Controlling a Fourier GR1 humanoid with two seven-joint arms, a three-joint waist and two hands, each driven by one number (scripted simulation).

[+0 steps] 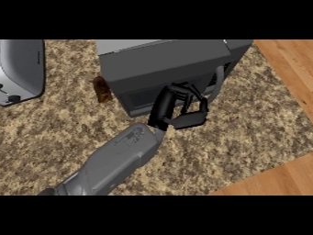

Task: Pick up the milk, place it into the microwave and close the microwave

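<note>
Against the microwave's [165,64] front, left hand [182,121], fingers [164,98] curled

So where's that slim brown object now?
Head view, left of centre: the slim brown object stands on the speckled counter just left of the dark grey microwave; silver toaster further left.

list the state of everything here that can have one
microwave: door looks shut, or all but shut
left hand: against the microwave's front, near the handle
milk: not in view
right hand: not in view
brown bottle: upright on the counter, just left of the microwave
toaster: upright at the view's left edge; on or off cannot be told
</note>
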